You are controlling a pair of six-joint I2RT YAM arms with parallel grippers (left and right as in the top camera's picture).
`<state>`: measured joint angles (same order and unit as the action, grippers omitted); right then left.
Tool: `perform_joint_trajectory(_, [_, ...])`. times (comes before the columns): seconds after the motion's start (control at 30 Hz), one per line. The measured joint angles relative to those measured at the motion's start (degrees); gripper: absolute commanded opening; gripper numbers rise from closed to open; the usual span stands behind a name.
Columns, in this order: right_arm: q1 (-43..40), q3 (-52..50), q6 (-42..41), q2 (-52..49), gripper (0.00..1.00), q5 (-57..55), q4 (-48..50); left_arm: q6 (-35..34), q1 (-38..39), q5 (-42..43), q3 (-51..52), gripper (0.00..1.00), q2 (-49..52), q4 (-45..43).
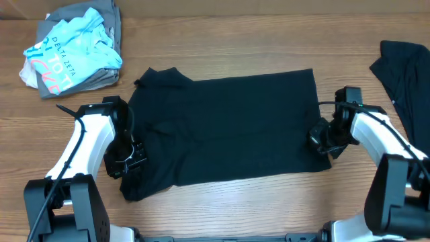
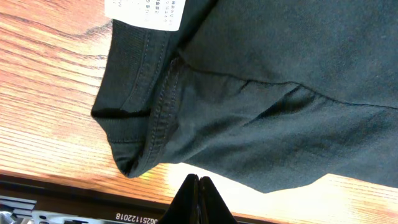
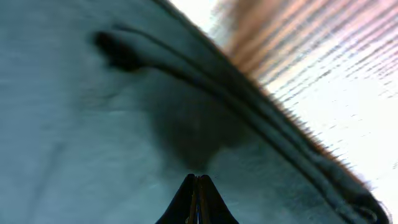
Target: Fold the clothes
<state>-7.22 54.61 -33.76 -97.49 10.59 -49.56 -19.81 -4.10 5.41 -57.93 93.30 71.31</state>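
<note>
The black T-shirt (image 1: 228, 124) lies spread across the middle of the table, its collar end to the left. In the left wrist view its collar and sleeve folds (image 2: 261, 99) and the white tag (image 2: 146, 12) show. My left gripper (image 2: 199, 180) is shut with nothing between its fingers, over bare wood just off the shirt's edge; in the overhead view it (image 1: 127, 165) is at the shirt's front left corner. My right gripper (image 3: 198, 179) is shut, tips right over the fabric (image 3: 93, 124) near the hem; overhead it (image 1: 321, 138) is at the shirt's right edge.
A pile of clothes, light blue and grey (image 1: 74, 50), sits at the back left. Another black garment (image 1: 406, 74) lies at the far right edge. The wooden table (image 1: 222, 40) shows behind and in front of the shirt.
</note>
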Motion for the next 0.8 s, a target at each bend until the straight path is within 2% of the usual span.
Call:
perform_joint_trajectory(0.6, [-0.1,-0.6,-5.4,-1.9,0.04,-6.6,-6.1,0.0,0.0,0.0,0.0,0.04,0.0,1.1])
perform_joint_trajectory(0.8, [-4.3,-3.5,-7.0,-0.1,0.04,-4.7,-6.3,0.0,0.0,0.0,0.0,0.04,0.0,3.1])
